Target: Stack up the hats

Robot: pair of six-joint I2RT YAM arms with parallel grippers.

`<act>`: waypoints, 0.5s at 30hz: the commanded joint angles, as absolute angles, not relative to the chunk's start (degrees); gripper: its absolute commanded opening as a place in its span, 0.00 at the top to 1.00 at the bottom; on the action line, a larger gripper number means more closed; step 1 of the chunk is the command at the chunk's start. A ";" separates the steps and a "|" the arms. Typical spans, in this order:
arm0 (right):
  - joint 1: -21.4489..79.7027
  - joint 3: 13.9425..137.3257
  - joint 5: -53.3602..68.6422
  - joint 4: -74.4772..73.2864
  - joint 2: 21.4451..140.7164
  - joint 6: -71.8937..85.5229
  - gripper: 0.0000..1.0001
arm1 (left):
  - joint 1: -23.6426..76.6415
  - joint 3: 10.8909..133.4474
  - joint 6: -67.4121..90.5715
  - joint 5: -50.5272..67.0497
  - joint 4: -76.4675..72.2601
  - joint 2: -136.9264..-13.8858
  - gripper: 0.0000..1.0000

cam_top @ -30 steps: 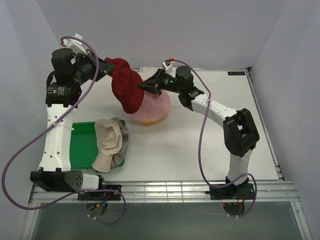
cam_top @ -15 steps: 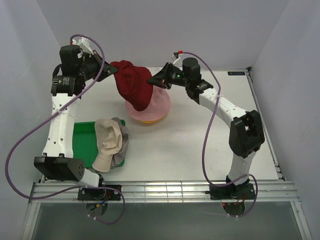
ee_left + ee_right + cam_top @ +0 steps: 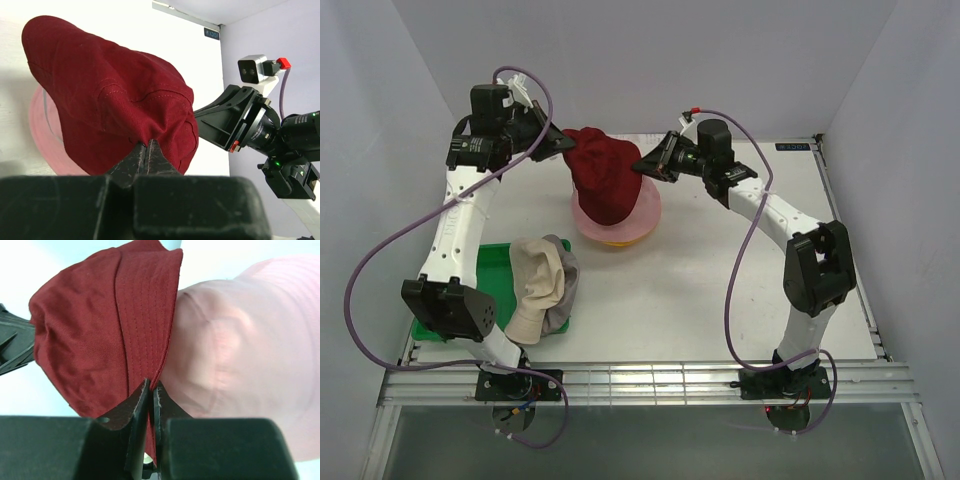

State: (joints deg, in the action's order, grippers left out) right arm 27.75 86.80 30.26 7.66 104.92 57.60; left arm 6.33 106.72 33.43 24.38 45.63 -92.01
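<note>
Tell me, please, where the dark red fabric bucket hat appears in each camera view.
Top external: the dark red fabric bucket hat is at upper centre.
Left wrist: it fills the left and centre.
Right wrist: it fills the left half.
Shared landmark: the pink fabric bucket hat, right next to it in all three.

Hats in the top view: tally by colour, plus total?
dark red hat: 1
pink hat: 1
yellow-orange hat: 1 (only an edge shows under the pink)
cream-beige hat: 1
grey hat: 1 (mostly under the cream-beige)
Total: 5
</note>
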 commanded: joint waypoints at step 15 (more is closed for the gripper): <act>23.82 76.20 31.55 14.59 99.84 57.30 0.89 | 10.46 105.30 34.28 20.57 42.19 -93.61 0.86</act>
State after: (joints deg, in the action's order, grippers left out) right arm 24.75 77.54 30.89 10.66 102.59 57.45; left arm 10.26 106.83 33.87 21.80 44.69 -95.26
